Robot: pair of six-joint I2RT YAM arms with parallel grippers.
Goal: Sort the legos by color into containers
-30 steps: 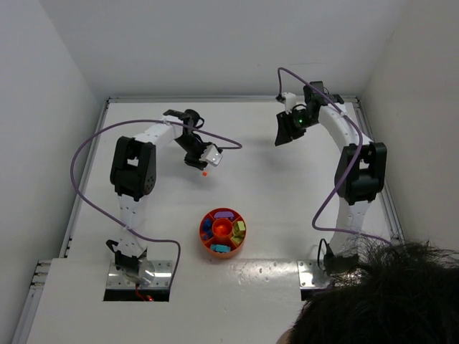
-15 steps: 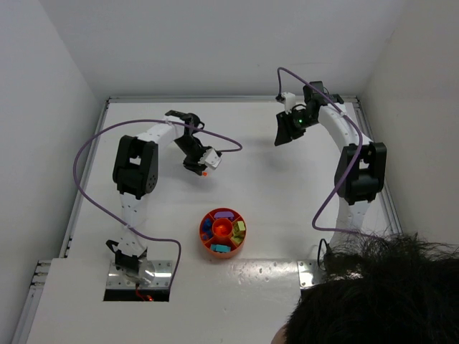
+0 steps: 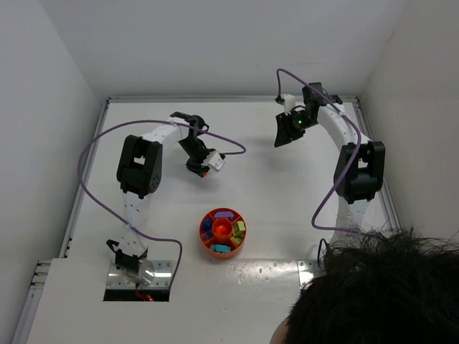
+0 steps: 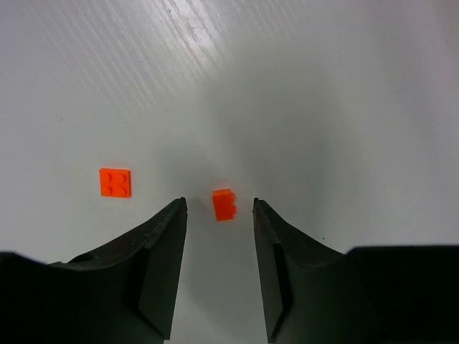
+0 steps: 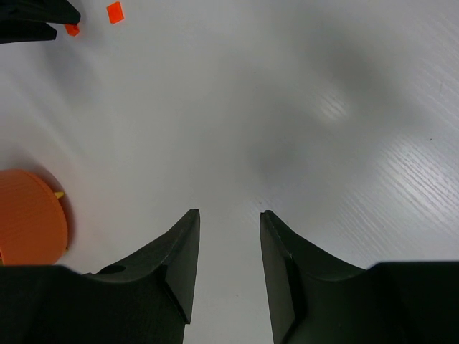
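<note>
Head of dark hair: nearest, at the right corner of the top view.
Round orange-red plastic divided tray: on the white tabletop, between the arm bases; small coloured plastic bricks lie in its wedges.
Left pincer: beyond the tray, fingers apart, low over the tabletop.
Small orange-red plastic brick: on the tabletop between the left pincer's tips, touching neither.
Flat orange-red brick: near that pincer's left finger, outside it.
Right pincer: farthest, jaws apart above the tabletop.
</note>
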